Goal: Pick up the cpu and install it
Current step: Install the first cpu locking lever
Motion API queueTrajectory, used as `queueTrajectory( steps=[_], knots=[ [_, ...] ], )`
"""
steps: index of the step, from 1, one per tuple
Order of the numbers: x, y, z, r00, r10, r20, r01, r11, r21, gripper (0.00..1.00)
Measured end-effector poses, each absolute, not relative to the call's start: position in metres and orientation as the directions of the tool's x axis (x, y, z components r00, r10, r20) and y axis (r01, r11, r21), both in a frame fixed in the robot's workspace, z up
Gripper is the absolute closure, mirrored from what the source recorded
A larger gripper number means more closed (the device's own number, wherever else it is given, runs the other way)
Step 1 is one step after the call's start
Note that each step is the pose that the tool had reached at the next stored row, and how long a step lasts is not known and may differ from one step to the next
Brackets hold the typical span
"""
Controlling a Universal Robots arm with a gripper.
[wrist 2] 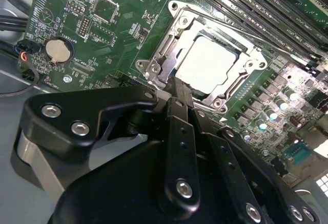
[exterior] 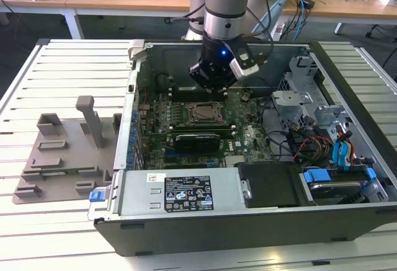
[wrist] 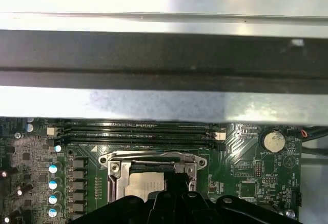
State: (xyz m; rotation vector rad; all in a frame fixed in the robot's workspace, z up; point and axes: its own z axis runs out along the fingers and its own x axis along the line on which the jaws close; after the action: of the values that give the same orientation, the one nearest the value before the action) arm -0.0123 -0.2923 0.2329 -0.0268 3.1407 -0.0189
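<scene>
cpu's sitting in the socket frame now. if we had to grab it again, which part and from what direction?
Come straight down from above and pinch two opposite edges of the cpu. It lies flat in the socket frame, only its silvery top exposed, so no side approach looks workable. The metal frame hugs its rim, so fingertip room at the edges seems tight. The gripper is already just above one edge.

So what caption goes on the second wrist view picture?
Gripper poised beside the cpu seated in its motherboard socket.
</scene>
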Motion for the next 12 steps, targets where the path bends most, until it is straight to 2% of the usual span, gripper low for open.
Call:
queueTrajectory(
  steps=[12],
  knots=[
    [-0.0123,-0.295,0.2356,-1.0,-0.017,0.0,-0.017,0.999,-0.03,0.89]
  ],
)
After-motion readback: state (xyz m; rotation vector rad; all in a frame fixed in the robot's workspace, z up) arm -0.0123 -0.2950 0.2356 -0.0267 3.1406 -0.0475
